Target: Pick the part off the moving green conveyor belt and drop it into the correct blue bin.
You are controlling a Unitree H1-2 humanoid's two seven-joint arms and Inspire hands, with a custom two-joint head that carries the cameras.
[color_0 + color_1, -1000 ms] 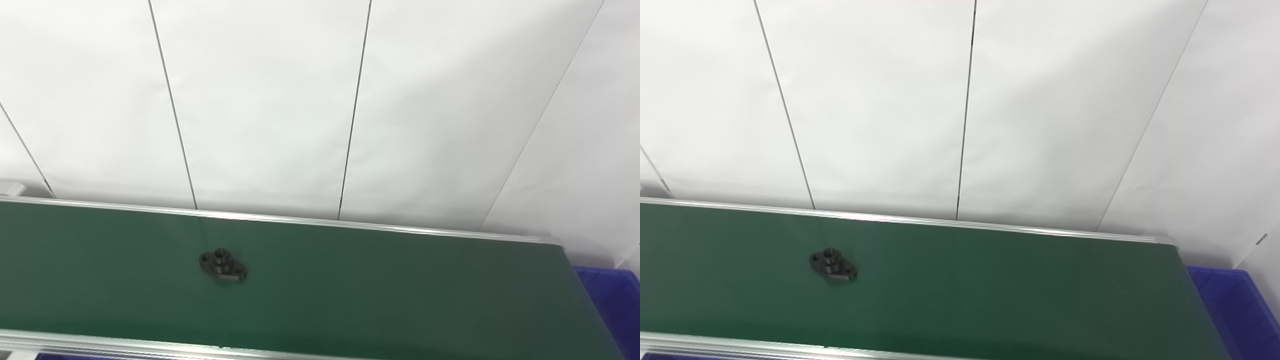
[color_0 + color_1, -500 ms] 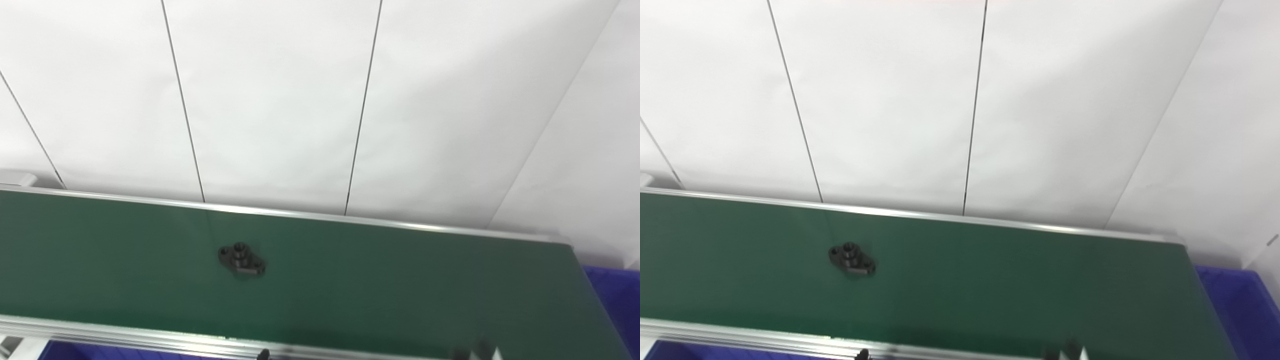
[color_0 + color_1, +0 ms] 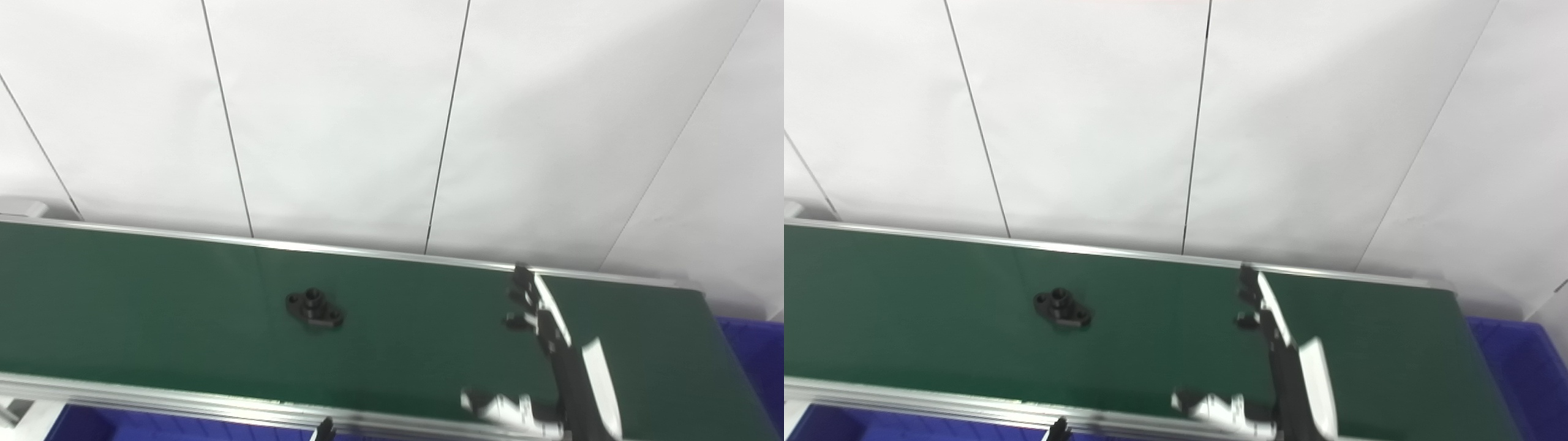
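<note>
A small black flanged part [image 3: 314, 308] with a raised hub and two holes lies on the green conveyor belt [image 3: 153, 318], left of centre. My right hand [image 3: 548, 361] stands over the belt's right half, well to the right of the part and apart from it. It is open and holds nothing, with its fingers [image 3: 1258, 300] stretched toward the far rail and the thumb [image 3: 1206, 405] out to the left. Only a dark tip of my left hand [image 3: 324, 429] shows at the bottom edge, below the part.
A blue bin [image 3: 756, 355] sits past the belt's right end. Another blue bin [image 3: 122, 424] lies under the near rail at the bottom left. Aluminium rails [image 3: 184, 404] edge the belt. White wall panels rise behind it.
My right hand has risen into view over the belt's right half. The part has ridden to the right along the belt. The camera has tilted slightly.
</note>
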